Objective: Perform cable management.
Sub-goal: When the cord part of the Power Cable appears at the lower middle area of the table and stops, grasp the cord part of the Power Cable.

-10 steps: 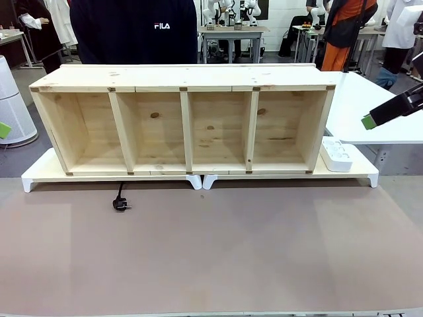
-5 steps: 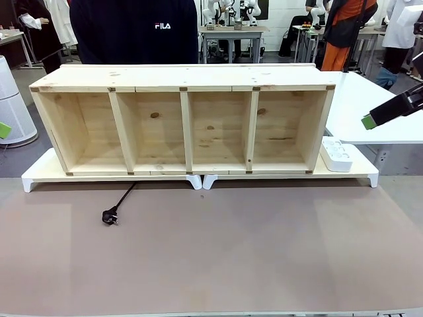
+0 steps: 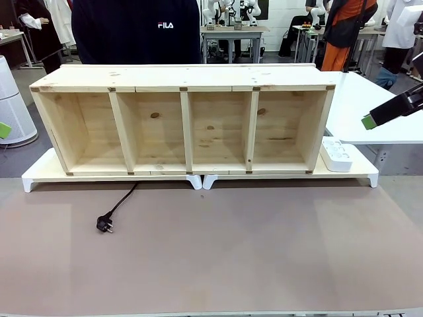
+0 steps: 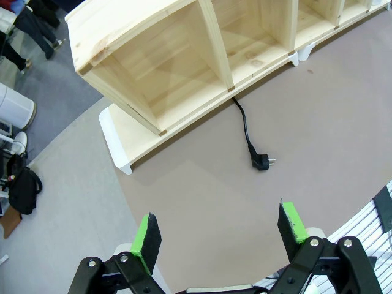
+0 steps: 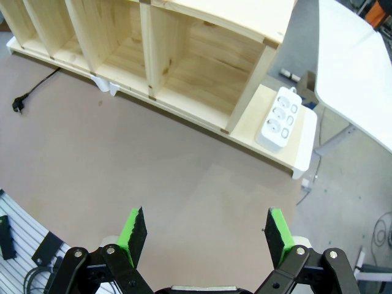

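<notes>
In the front view, the cable is seen lying on the brown table at about 8 o'clock of the picture. It runs out from under the white base of the wooden shelf and ends in a plug well clear of the shelf front. A white power strip is set on the base at the shelf's 3 o'clock end. A person's dark top is visible behind the shelf at 12 o'clock. The right gripper is held at 3 o'clock over a white side table; its spread cannot be judged from this angle.

In the left wrist view, the left gripper is shown with its fingers released and spread wide, nothing held between the green pads. The cable is found at 1 o'clock from it, the plug resting flat on the table, apart from the fingers.

In the right wrist view, the right gripper is shown from behind, its fingers likewise released and empty. The power strip's sockets are seen from above at 1 o'clock, and the cable is placed far off at 10 o'clock
</notes>
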Motion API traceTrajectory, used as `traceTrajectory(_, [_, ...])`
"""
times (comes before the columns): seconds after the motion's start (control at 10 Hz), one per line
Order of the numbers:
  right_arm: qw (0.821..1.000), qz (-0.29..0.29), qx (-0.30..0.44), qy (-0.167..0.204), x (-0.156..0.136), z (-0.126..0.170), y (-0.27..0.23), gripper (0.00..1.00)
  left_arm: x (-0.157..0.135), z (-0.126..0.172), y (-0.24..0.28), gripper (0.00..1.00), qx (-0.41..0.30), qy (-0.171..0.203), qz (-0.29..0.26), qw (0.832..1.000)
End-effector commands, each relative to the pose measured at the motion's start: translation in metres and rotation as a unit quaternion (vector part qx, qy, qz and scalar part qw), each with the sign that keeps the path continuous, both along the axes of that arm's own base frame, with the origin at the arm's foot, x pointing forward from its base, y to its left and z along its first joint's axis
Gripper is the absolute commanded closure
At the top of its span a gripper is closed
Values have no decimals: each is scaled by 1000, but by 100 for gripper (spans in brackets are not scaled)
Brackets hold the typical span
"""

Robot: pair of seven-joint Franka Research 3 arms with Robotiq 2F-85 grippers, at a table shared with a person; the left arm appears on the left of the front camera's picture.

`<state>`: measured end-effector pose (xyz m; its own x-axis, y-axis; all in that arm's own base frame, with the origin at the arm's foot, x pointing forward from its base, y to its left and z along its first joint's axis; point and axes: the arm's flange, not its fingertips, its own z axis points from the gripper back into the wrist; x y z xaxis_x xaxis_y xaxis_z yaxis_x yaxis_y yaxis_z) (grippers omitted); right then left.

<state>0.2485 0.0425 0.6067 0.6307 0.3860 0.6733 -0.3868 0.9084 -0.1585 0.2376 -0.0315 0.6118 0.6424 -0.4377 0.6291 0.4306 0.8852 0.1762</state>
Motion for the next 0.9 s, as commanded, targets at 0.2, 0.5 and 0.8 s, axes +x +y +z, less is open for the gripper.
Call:
traceTrajectory(0.2, [1000, -2, -1, 1, 1, -1, -1, 0, -1, 1, 0, 0, 0, -1, 0, 1000])
traceTrajectory(0.5, [1000, -2, -1, 1, 1, -1, -1, 0, -1, 1, 0, 0, 0, -1, 0, 1000])
traceTrajectory(0.8, [1000, -2, -1, 1, 1, -1, -1, 0, -1, 1, 0, 0, 0, -1, 0, 1000])
